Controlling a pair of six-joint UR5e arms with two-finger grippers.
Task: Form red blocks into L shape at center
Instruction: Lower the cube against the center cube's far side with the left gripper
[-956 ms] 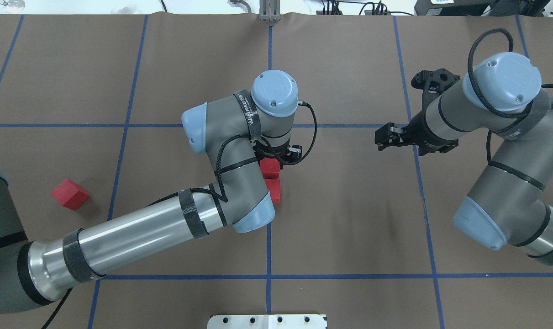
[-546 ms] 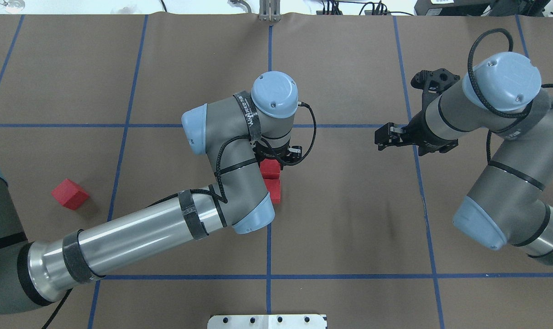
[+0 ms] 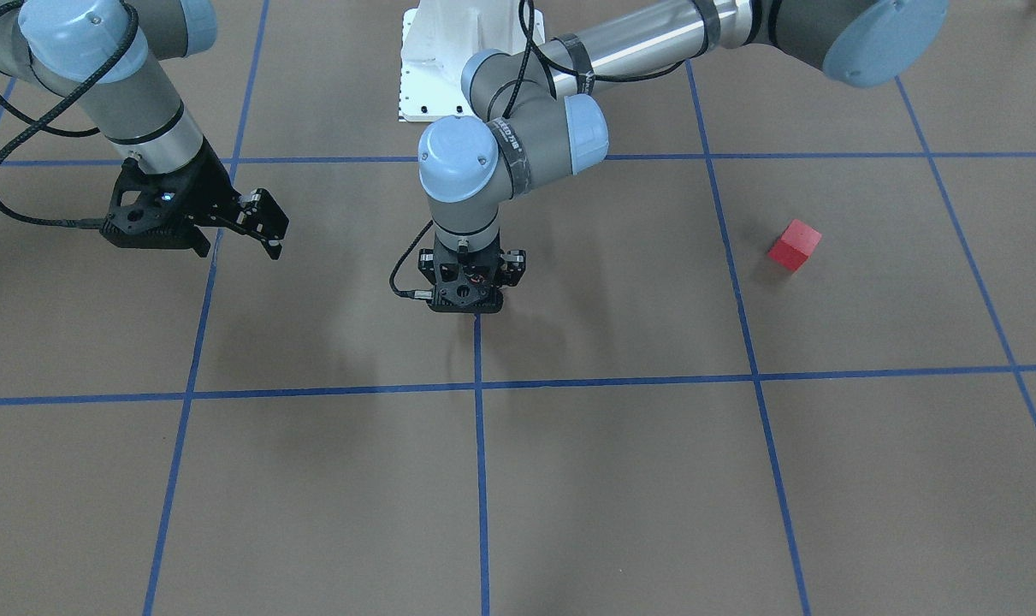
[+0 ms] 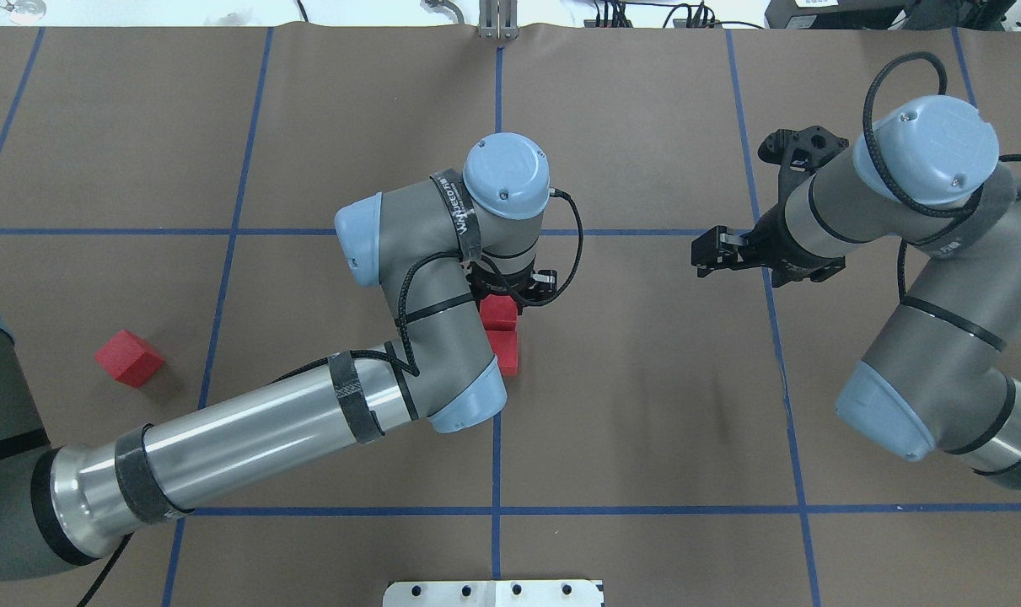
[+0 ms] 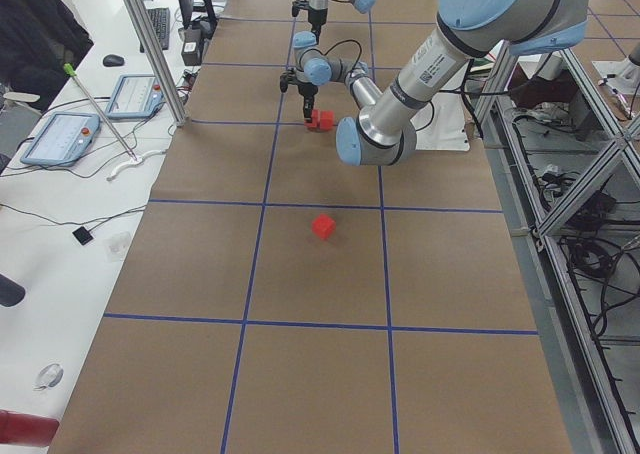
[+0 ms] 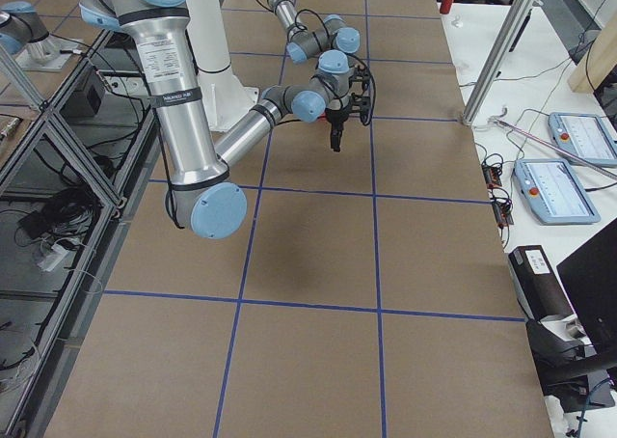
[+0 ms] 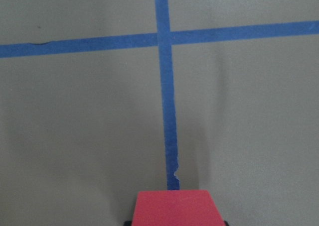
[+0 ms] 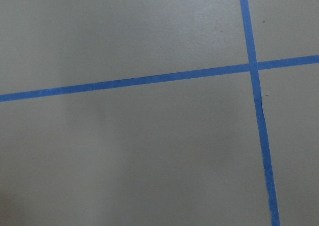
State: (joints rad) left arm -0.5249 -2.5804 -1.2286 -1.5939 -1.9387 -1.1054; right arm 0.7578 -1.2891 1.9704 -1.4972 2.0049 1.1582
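Two red blocks lie in a row at the table's center in the overhead view, one [image 4: 500,314] under my left wrist and one [image 4: 505,351] just nearer the robot. My left gripper [image 3: 466,306] points straight down, low over the center line. It looks shut on the farther block, which fills the bottom of the left wrist view [image 7: 173,207]. The third red block [image 4: 129,357] lies alone far to the left and also shows in the front view [image 3: 794,244]. My right gripper [image 4: 702,253] hangs open and empty above the table at the right.
Blue tape lines [image 4: 497,438] divide the brown table cover into big squares. A white base plate [image 4: 493,593] sits at the near edge. My left forearm [image 4: 249,438] lies across the space between the lone block and the center.
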